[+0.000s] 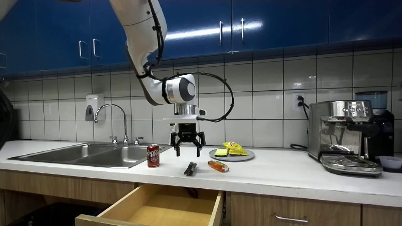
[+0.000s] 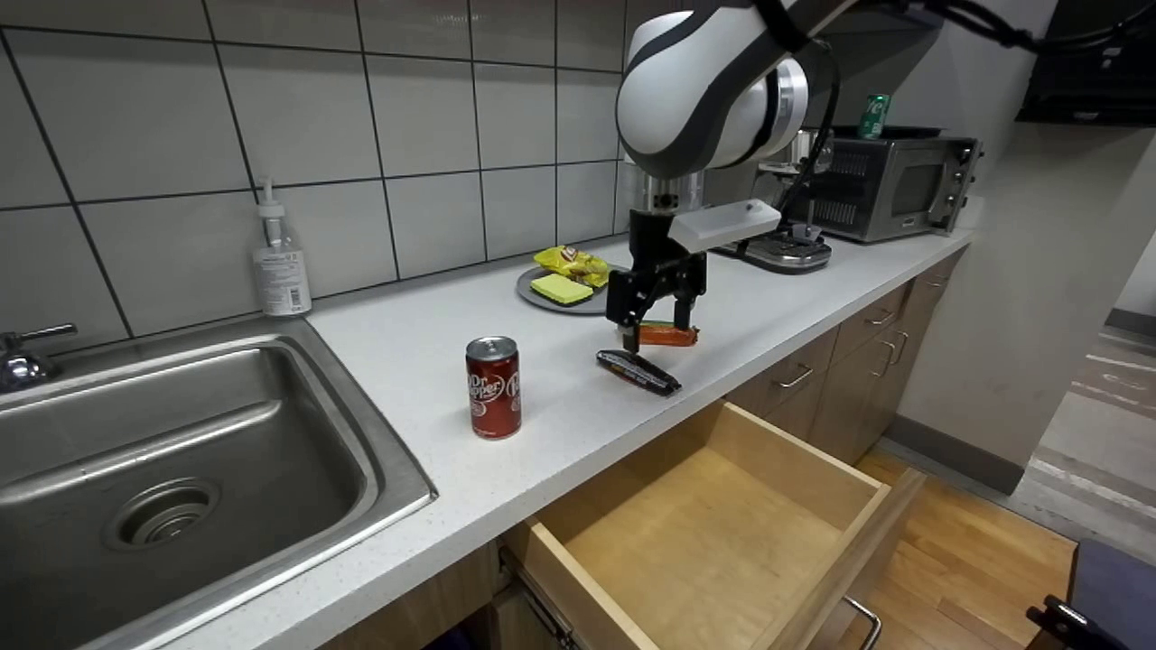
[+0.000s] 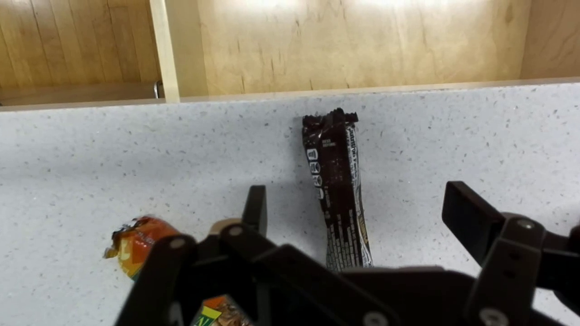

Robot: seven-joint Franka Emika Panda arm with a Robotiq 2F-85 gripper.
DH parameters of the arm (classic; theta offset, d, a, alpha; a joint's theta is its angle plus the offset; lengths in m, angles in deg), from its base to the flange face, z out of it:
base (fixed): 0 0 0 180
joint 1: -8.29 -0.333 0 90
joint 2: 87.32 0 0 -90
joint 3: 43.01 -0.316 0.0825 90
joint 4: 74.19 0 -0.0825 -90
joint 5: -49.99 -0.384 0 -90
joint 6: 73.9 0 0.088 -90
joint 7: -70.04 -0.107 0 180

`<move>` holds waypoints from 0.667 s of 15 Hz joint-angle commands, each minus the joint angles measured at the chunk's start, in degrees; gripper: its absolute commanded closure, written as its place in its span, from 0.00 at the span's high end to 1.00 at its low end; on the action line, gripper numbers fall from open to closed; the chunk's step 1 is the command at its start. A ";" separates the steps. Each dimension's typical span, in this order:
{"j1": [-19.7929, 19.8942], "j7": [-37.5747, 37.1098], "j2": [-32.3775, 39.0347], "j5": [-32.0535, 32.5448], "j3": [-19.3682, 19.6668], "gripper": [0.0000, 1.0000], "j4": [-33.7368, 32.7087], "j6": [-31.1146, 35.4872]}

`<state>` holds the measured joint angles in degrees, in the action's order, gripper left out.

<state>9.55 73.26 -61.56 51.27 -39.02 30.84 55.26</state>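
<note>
Brown-wrapped bar (image 3: 337, 194) lies below the spread tool (image 1: 188, 152), between a soda can (image 1: 153, 156) and an orange packet (image 1: 218, 166).

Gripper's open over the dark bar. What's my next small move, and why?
Probably ease the gripper straight down a little: its jaws stand open, and in the wrist view the dark bar shows between them. In an exterior view, the fingertips seem to hang above the counter, so closing now would likely miss.
</note>
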 commanded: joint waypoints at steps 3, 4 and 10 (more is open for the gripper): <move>-0.32 -2.44 2.95 1.39 -0.30 1.00 -1.84 3.19; -0.30 -2.24 3.46 1.30 -0.41 1.00 -2.17 3.45; -0.22 -1.56 6.13 1.08 -0.58 1.00 -4.47 3.84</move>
<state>9.16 72.84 -57.16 51.27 -39.22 29.01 59.38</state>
